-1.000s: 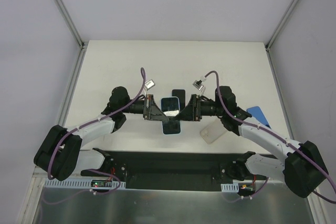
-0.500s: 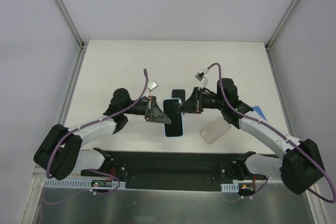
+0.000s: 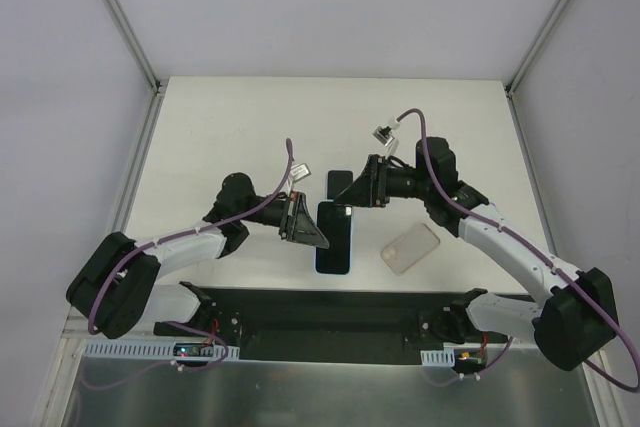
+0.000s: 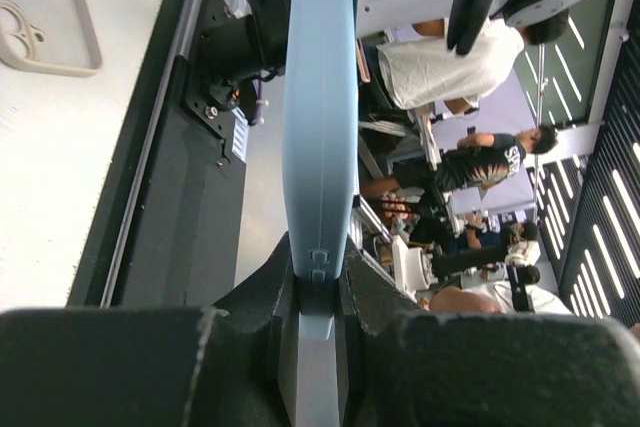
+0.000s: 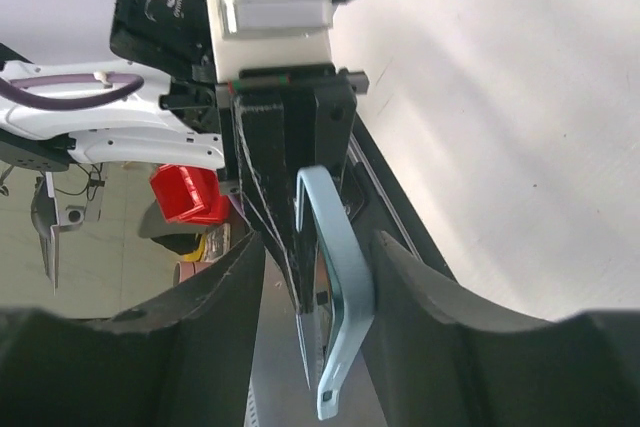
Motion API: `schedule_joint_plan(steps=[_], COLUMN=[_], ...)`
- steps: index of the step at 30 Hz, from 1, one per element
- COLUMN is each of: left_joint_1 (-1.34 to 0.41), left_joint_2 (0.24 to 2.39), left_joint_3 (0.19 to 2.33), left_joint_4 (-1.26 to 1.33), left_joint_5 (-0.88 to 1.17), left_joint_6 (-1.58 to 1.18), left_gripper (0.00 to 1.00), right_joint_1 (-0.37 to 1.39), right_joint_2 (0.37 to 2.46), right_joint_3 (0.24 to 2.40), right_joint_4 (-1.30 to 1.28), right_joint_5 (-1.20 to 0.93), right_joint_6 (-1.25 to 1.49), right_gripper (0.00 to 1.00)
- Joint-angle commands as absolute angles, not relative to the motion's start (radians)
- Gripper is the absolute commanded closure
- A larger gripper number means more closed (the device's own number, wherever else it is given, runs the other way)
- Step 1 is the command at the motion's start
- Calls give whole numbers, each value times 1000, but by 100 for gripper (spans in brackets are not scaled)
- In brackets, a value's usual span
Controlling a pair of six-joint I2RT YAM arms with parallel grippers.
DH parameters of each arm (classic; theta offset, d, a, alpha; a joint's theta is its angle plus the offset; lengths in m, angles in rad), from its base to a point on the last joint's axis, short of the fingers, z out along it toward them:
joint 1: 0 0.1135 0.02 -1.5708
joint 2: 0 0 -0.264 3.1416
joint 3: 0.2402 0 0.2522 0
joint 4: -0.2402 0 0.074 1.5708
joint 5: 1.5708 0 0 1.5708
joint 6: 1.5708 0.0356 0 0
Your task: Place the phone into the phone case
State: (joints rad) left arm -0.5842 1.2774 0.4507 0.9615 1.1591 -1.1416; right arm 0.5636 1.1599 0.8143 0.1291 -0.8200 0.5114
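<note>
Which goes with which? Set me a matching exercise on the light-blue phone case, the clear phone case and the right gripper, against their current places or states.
Things:
1. light-blue phone case
2. clear phone case
3. right gripper

Places or states:
A. lies flat on the table, held by nothing
B. jaws apart around the light-blue phone case's edge
C. clamped in the left gripper

Pairs: 1-C, 2-A, 3-B
</note>
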Motion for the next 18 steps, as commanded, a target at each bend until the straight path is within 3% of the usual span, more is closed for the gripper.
schedule_joint_plan(steps=[1, 2, 5, 7, 8, 11, 18], left_joint_1=[-610, -614, -614, -614, -614, -614, -614], left_joint_2=[1273, 1276, 1284, 1289, 1287, 1289, 1285], left_joint_3=[463, 465, 465, 462, 460, 460, 468], left_joint_4=[1048, 1049, 1054, 1074, 1084, 1108, 1109], left_joint_5=[1213, 1212, 1206, 1200, 1200, 1203, 1193], left_joint_6=[-1144, -1144, -1149, -1155, -1164, -1183, -1181], left_gripper=[100, 100, 100, 100, 100, 100, 100], right_joint_1=[555, 557, 555, 555, 555, 554, 554], right_joint_2=[1167, 1170, 1175, 1170, 1166, 1149, 1115], right_joint_3=[882, 885, 885, 881, 873, 839, 778], right_joint_4=[167, 167, 167, 167, 167, 167, 169], right_joint_5=[-834, -834, -844, -854, -859, -870, -894], right_joint_6=[505, 505, 505, 505, 500, 491, 491], right_gripper=[53, 63, 75, 73, 64, 49, 51])
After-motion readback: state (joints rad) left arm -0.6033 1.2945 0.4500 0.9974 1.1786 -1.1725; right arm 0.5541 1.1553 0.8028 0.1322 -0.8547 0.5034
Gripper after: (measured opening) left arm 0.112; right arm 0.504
